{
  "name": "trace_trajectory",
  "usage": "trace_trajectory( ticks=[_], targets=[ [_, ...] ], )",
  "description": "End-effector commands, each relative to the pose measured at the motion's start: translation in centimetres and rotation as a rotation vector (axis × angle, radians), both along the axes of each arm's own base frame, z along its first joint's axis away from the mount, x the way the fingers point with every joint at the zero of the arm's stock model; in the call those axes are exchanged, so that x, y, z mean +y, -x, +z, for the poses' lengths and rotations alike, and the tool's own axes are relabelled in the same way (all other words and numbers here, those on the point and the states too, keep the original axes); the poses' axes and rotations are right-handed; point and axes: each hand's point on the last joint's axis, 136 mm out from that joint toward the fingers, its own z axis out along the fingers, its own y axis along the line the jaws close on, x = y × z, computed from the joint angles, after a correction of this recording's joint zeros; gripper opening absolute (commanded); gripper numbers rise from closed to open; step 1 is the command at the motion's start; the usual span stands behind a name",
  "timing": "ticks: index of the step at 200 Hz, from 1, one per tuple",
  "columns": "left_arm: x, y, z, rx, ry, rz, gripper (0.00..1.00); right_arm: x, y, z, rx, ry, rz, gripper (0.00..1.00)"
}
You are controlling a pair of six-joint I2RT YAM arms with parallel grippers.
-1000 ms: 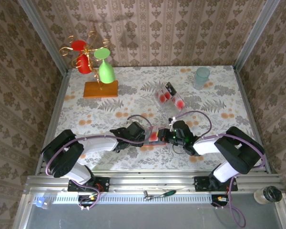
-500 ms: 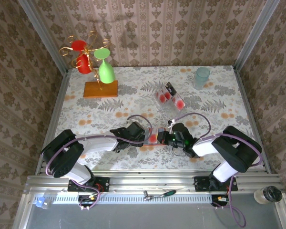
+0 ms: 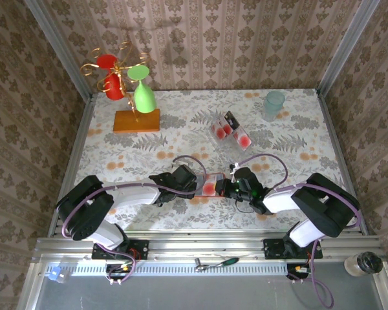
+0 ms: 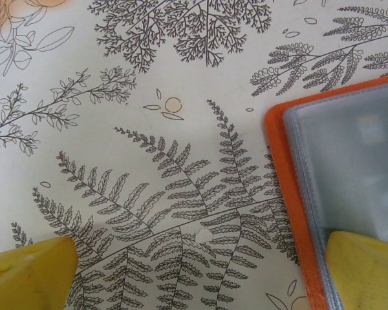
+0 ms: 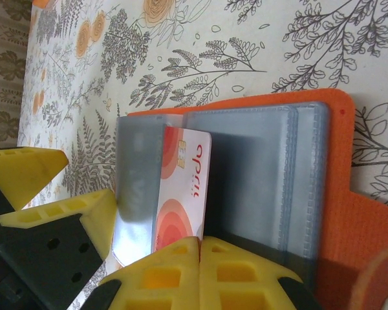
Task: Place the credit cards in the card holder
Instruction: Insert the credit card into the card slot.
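Observation:
The card holder (image 3: 209,186) lies open near the table's front middle, orange-red with a grey inner side (image 5: 265,161). My right gripper (image 5: 200,248) is shut on a pale pink credit card (image 5: 184,187) with red round marks, standing on edge and partly inside a grey pocket. My left gripper (image 4: 197,268) is open, and its right finger (image 4: 365,268) rests on the wallet's (image 4: 349,174) grey side. In the top view the left gripper (image 3: 193,183) and the right gripper (image 3: 231,186) flank the wallet. More credit cards (image 3: 230,132), black and pink, lie farther back.
An orange block (image 3: 137,121) with a gold wire stand and red and green cups stands at the back left. A pale green cup (image 3: 274,103) is at the back right. Patterned walls close in the table on three sides.
My right gripper has barely moved with the pink card. The left arm has held still.

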Motion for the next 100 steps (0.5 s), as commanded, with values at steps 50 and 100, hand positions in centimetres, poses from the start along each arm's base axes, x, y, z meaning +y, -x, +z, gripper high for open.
trace_trajectory(
  ticks=[50, 100],
  targets=[
    [1.5, 1.2, -1.3, 0.034, -0.066, 0.0, 1.0, 0.4, 0.6, -2.3, 0.1, 0.064, 0.032, 0.0],
    [1.4, 1.1, -1.2, 0.031, -0.063, -0.001, 1.0, 1.3, 0.6, -2.8, 0.128, 0.06, 0.061, 0.0]
  ],
)
